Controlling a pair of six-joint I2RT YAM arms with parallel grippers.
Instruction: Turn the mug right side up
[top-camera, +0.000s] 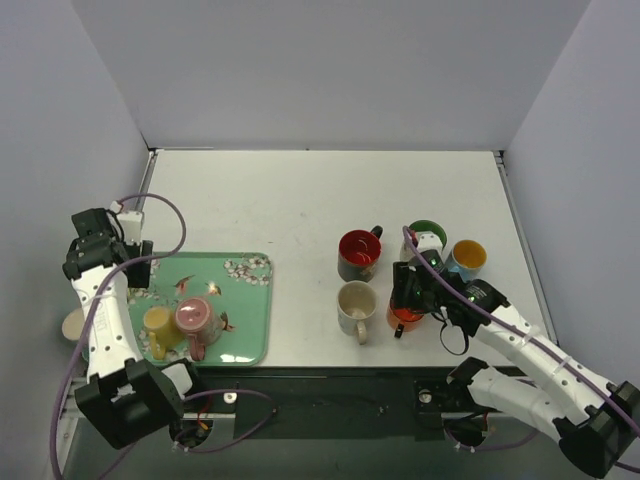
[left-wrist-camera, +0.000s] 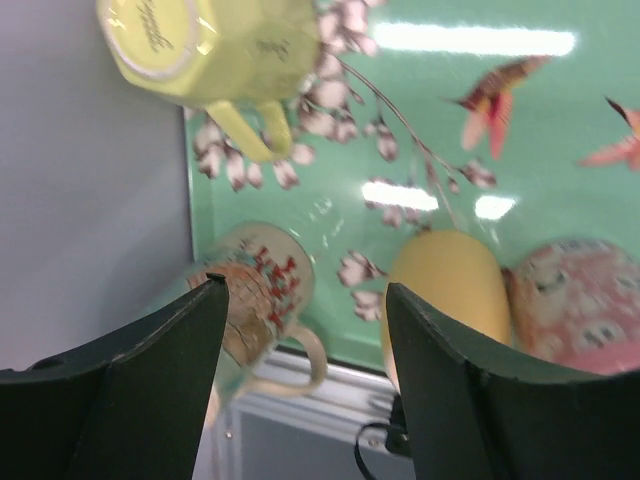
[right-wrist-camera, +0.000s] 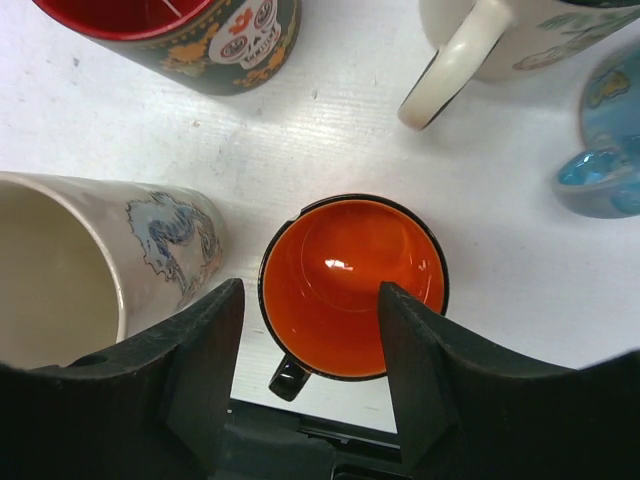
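While the right gripper (right-wrist-camera: 310, 295) hung over the orange-lined mug (right-wrist-camera: 350, 285), its two fingers were partly open and they held nothing. The mug appeared between and below them. This mug, black at the rim, stood right side up with its mouth open to the camera and its handle toward the near edge of the table (top-camera: 300, 200). It was close to that edge, to the right of its middle.

Just beside it, on the left, stood a cream mug (right-wrist-camera: 60, 270) with a blue drawing, also upright. Farther from the near edge were a skull mug (right-wrist-camera: 200, 25) with a red inside, a white mug (right-wrist-camera: 470, 50) of which mostly the handle showed, and a blue mug (right-wrist-camera: 610, 130) toward the right edge.

The left gripper (left-wrist-camera: 305, 295) was wide open and also empty, above a green flowered tray (left-wrist-camera: 560, 90) at the near left corner. On the tray, a yellow-green mug (left-wrist-camera: 210, 40) showed its base to the wrist camera. I could not tell whether it lay on its side or fully upside down. A patterned mug (left-wrist-camera: 260, 285) was at the tray's near left corner. A yellow mug (left-wrist-camera: 445, 290) and a pink mug (left-wrist-camera: 580, 305) sat side by side along the near rim, and their orientation was not clear.
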